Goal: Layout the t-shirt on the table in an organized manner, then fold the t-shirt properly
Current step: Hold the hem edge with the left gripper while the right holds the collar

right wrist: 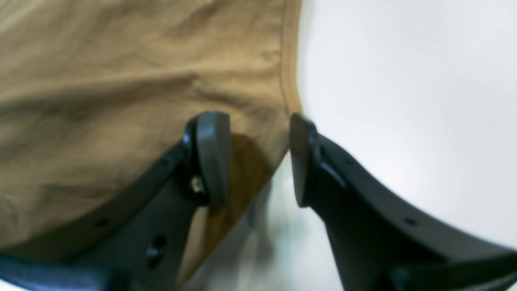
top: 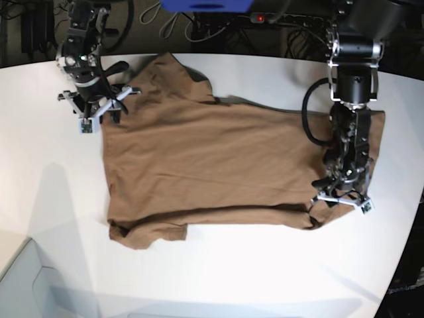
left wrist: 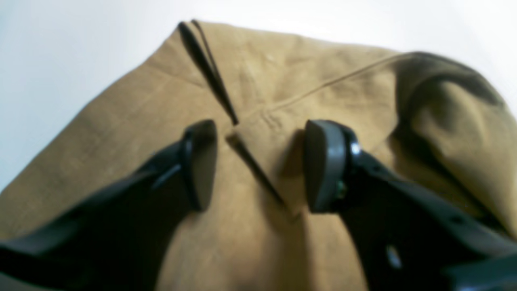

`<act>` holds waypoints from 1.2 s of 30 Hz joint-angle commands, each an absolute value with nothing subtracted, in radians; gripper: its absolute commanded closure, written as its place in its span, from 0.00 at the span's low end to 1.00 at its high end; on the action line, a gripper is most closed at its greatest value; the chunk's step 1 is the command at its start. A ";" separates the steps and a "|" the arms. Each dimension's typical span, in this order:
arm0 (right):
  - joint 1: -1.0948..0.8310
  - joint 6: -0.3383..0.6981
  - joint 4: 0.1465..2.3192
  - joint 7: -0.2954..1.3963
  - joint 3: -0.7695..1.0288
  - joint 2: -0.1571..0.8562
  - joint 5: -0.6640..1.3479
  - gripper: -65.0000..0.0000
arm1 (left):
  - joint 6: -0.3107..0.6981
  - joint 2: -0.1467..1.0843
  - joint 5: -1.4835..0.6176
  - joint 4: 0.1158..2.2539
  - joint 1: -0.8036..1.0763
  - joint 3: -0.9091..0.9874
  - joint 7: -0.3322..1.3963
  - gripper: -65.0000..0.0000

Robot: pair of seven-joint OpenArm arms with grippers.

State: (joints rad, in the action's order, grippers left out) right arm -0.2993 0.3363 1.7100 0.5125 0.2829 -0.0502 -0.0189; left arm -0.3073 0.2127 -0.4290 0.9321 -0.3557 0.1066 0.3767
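The tan-brown t-shirt (top: 218, 165) lies spread across the white table (top: 232, 278), with one sleeve at the far side and one folded at the near side. My left gripper (top: 338, 195) hovers over the shirt's right end. In the left wrist view it (left wrist: 260, 165) is open, with a cloth edge and a seam of the t-shirt (left wrist: 282, 72) lying between the fingers. My right gripper (top: 93, 116) stands at the shirt's far left corner. In the right wrist view it (right wrist: 256, 159) is open astride the hem of the t-shirt (right wrist: 101, 81), with bare table (right wrist: 404, 81) on one side.
Cables and dark equipment (top: 199, 23) sit behind the table's curved far edge, beside a blue object (top: 205, 5). The table's right edge runs close to the left arm (top: 354, 86). A pale box corner (top: 20, 285) shows at the lower left.
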 commanded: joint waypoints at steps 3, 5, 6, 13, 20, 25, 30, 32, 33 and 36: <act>-0.292 0.334 1.727 0.490 0.285 -0.047 -0.008 0.62 | -0.302 0.217 -0.420 0.947 -0.390 0.104 0.355 0.65; -0.292 0.334 1.727 0.490 0.285 -0.047 -0.008 0.62 | -0.302 0.217 -0.420 0.947 -0.392 0.104 0.354 0.70; -0.292 0.334 1.727 0.490 0.285 -0.047 -0.008 0.62 | -0.302 0.217 -0.420 0.947 -0.392 0.099 0.335 0.70; -0.292 0.334 1.727 0.490 0.285 -0.045 -0.008 0.62 | -0.302 0.217 -0.426 0.949 -0.387 0.097 0.260 0.96; -0.292 0.334 1.727 0.490 0.285 -0.044 -0.008 0.62 | -0.302 0.225 -0.426 0.961 -0.432 0.097 0.265 1.00; -0.292 0.334 1.727 0.490 0.285 -0.044 -0.008 0.62 | -0.302 0.225 -0.427 0.961 -0.446 0.105 0.265 0.99; -0.292 0.334 1.728 0.490 0.285 -0.044 -0.008 0.62 | -0.302 0.225 -0.427 0.947 -0.441 0.105 0.265 0.88; -0.292 0.334 1.728 0.490 0.285 -0.044 -0.008 0.62 | -0.302 0.225 -0.427 0.947 -0.424 0.105 0.265 0.76; -0.292 0.334 1.728 0.490 0.285 -0.044 -0.008 0.62 | -0.302 0.225 -0.427 0.947 -0.420 0.105 0.263 0.69; -0.292 0.334 1.728 0.490 0.285 -0.044 -0.008 0.62 | -0.302 0.225 -0.421 0.947 -0.418 0.105 0.262 0.52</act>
